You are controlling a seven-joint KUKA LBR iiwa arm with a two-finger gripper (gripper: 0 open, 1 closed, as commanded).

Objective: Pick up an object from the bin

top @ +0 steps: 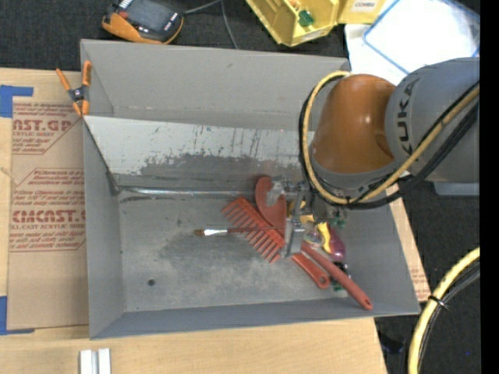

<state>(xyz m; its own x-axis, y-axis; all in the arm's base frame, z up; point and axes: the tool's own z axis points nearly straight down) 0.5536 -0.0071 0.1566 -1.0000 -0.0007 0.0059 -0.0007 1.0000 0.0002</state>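
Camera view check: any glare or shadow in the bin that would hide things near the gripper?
Camera view: pale streaky sheen on the bin's back wall, none on the floor. Camera view: light is even, no hard shadows; the red rake reads clearly. Camera view: the arm's orange cover blocks the right rear corner, and shade beneath it dims the spot by the gripper.

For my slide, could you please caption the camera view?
Gripper over a red plastic toothed rake in the grey metal bin.

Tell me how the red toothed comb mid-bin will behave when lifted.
The red comb looks thin, flat plastic, probably light and stiff. Its teeth may snag the red-handled tool beside it. Lying flat, it should slide, not roll.
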